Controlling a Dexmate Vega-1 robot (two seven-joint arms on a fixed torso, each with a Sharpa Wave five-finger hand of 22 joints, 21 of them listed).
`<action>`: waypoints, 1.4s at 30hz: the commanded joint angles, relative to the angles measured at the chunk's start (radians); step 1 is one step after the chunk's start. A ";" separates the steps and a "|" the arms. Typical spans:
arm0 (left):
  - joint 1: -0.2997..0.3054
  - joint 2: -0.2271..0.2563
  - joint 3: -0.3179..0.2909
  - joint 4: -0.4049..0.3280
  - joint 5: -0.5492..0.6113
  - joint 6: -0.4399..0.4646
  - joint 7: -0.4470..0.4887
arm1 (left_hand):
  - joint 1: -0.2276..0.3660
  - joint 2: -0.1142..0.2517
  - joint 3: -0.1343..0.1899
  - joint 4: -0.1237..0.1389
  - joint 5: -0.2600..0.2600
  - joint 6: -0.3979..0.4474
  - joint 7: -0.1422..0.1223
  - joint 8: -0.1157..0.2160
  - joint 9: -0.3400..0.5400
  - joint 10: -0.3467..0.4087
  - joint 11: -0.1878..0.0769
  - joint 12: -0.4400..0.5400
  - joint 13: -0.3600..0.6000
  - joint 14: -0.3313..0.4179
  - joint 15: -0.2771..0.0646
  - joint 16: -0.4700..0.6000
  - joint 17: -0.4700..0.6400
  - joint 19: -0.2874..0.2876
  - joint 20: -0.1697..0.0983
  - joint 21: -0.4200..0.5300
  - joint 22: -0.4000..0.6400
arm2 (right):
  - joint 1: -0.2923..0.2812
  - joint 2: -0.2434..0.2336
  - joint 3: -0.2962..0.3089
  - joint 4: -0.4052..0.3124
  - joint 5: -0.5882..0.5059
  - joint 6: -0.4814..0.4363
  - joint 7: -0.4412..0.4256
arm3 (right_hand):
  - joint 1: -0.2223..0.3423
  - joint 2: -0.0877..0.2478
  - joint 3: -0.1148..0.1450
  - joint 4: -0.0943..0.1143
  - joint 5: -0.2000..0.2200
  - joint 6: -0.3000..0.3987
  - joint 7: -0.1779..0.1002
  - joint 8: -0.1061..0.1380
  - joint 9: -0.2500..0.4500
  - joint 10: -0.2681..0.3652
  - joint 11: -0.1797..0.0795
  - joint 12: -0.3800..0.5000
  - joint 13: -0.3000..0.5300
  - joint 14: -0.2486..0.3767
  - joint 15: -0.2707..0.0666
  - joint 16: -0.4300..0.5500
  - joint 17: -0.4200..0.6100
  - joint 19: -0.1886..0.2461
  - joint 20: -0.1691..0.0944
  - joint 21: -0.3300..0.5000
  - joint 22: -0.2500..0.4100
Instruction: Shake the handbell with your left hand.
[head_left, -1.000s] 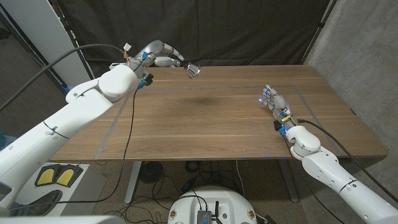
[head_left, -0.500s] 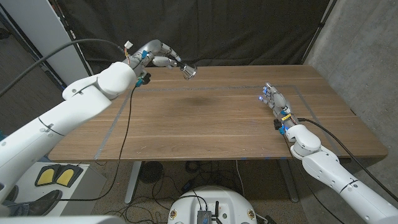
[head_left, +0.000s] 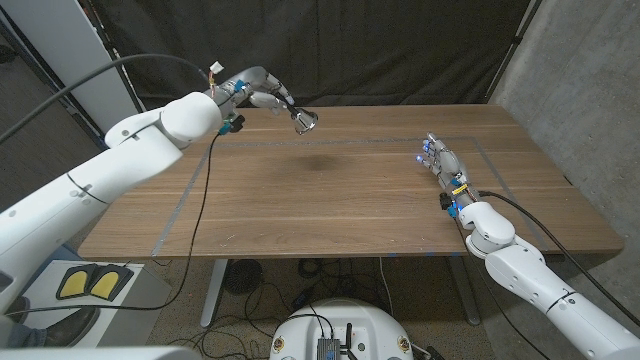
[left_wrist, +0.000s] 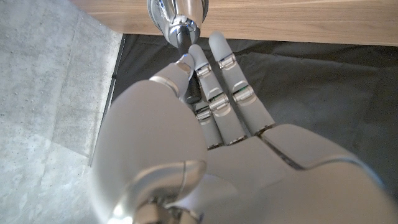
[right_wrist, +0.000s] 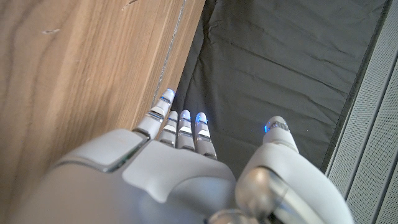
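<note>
Left hand (head_left: 250, 88) raised above far left part of bench (head_left: 340, 190), fingers (left_wrist: 221, 93) pinching dark handle of handbell (head_left: 304, 121). Handbell silver, held in air, tilted, clear of bench surface; dark shadow on wood beneath. Right hand (head_left: 442, 164) at bench's right side, near taped outline, fingers extended and slightly apart, holding nothing. Black curtain (head_left: 400, 50) behind bench.

A shiny silver handbell (head_left: 304, 121) with a black handle, upper centre-left of the head view, held by a silver-grey left hand (head_left: 257, 92). The table (head_left: 340, 210) is brown wood grain. Lower right, the grey right hand (head_left: 443, 165) shows blue-lit fingertips (right_wrist: 185, 115). Behind hangs a black curtain (head_left: 400, 50).
</note>
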 joint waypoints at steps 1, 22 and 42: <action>-0.112 -0.005 0.114 0.024 0.131 0.064 -0.086 | 0.013 0.015 0.008 0.003 0.010 0.010 0.004 0.000 0.001 0.041 -0.006 0.003 0.377 0.010 -0.005 0.008 0.005 0.001 0.010 0.005 0.002 | -0.006 0.001 0.003 -0.009 -0.002 -0.015 -0.014 | 0.005 -0.001 0.001 0.001 0.000 0.008 0.001 0.001 0.003 0.007 0.001 0.002 0.003 0.004 0.004 0.005 0.004 0.008 -0.001 -0.003 0.004; -0.272 -0.068 0.260 0.103 0.278 0.069 -0.314 | 0.013 0.014 0.008 0.003 0.010 0.012 0.003 -0.003 0.003 0.044 -0.005 -0.002 0.378 0.008 -0.002 0.009 0.005 -0.002 0.011 0.010 0.002 | -0.024 -0.003 0.021 -0.013 0.003 0.002 -0.014 | 0.006 0.000 0.001 0.001 0.000 0.008 -0.001 0.001 0.003 0.007 0.001 0.001 0.003 0.004 0.004 0.005 0.005 0.007 -0.001 -0.003 0.004; -0.341 -0.174 0.394 0.174 0.480 0.080 -0.426 | 0.013 0.015 0.010 0.003 0.010 0.010 0.002 -0.006 0.005 0.043 -0.005 -0.007 0.381 0.008 -0.003 0.009 0.004 -0.008 0.011 0.015 0.002 | -0.056 0.000 0.043 -0.011 0.023 0.016 -0.017 | 0.006 0.000 0.001 0.001 0.000 0.009 -0.001 0.001 0.003 0.008 0.000 0.001 0.003 0.005 0.004 0.005 0.005 0.009 -0.003 -0.003 0.004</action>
